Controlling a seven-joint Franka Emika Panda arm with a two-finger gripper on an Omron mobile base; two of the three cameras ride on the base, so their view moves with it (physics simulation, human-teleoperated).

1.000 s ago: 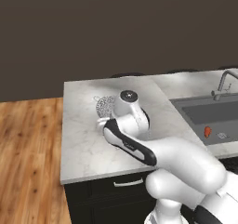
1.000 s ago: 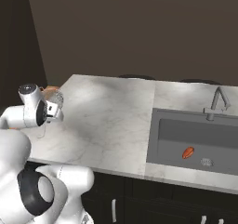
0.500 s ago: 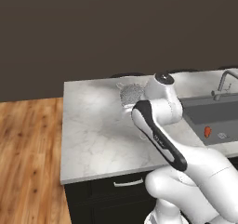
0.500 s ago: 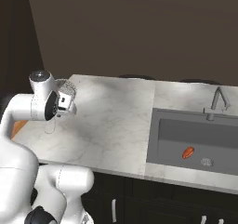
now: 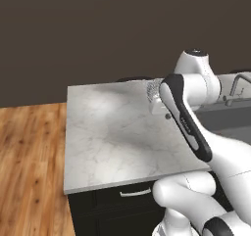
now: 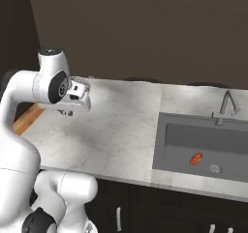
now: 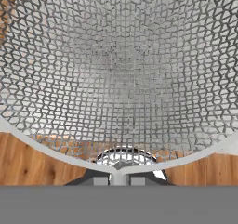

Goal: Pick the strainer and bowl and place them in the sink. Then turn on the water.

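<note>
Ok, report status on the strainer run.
Gripper shut on strainer, carried above the counter. Sink off to the side, small orange-red object lying in it.

We see an arm (image 5: 196, 132) built of smooth, glossy white rounded shells joined by dark grey-black bands at the joints. At upper right of the left base view, one link carries a long black strip. In the right base view, upper left, a round dark grey cap tops the white joint housing (image 6: 51, 80).
</note>
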